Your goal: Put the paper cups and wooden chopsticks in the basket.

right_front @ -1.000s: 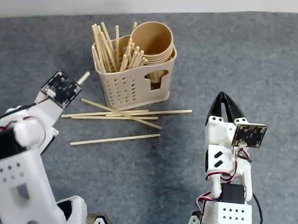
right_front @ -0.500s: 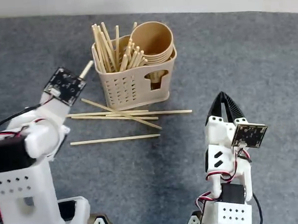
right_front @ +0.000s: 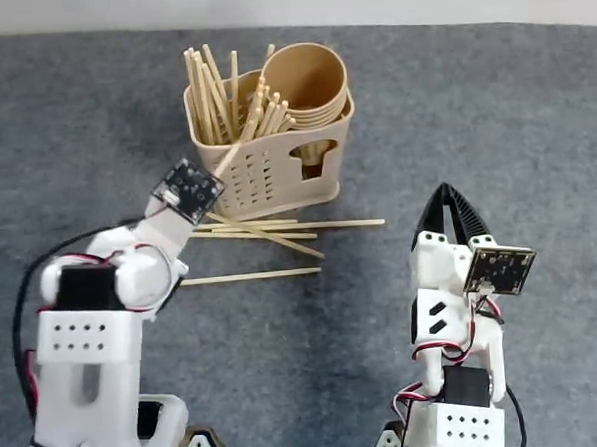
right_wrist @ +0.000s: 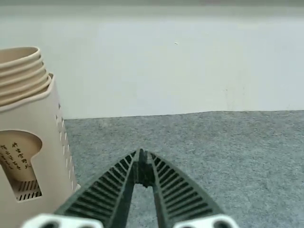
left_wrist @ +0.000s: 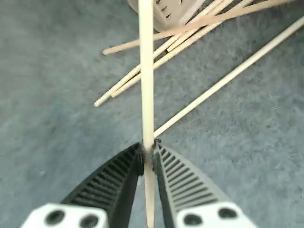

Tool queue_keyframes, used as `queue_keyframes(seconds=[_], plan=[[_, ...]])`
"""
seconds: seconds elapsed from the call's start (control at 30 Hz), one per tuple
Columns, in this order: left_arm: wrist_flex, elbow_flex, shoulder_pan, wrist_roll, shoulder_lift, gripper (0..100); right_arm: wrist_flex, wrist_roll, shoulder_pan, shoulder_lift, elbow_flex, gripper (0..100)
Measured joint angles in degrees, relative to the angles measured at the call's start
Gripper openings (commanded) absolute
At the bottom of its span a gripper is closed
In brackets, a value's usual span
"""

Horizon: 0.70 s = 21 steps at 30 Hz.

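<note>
A beige slotted basket (right_front: 276,170) stands at the table's back centre, holding stacked paper cups (right_front: 306,78) and many upright chopsticks (right_front: 212,93). Several loose chopsticks (right_front: 279,228) lie on the grey mat in front of it. My left gripper (left_wrist: 149,145) is shut on one chopstick (left_wrist: 146,71), which points toward the basket's front wall (left_wrist: 166,9); in the high view this held chopstick (right_front: 227,157) rises from the left arm's wrist toward the basket. My right gripper (right_wrist: 141,156) is shut and holds nothing, hovering right of the basket (right_wrist: 28,142); from above, the same right gripper (right_front: 445,198) shows.
Grey mat (right_front: 494,123) covers the table. A pale wall runs behind the mat's far edge (right_wrist: 190,71). Both arm bases stand at the near edge. One single chopstick (right_front: 251,276) lies apart, closer to the arms.
The left arm has swung right with its chopstick, from left of the basket to its front-left corner. The right arm has kept still.
</note>
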Motion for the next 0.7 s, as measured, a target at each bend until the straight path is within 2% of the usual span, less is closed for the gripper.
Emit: queue_keyframes(seconds=[0.2,0.33,0.5,0.7], plan=[[-8.4,8.4,0.3,0.0,0.0,1,0.0,0.0,0.0,0.0,0.0,0.6],[-9.7,9.5,0.3,0.0,0.0,1,0.0,0.0,0.0,0.0,0.0,0.6],[-2.3,2.8,0.2,0.9,-1.7,1,0.0,0.0,0.0,0.0,0.0,0.6],[3.9,-7.8,0.5,6.7,-6.7,1,0.0,0.0,0.0,0.0,0.0,0.6]])
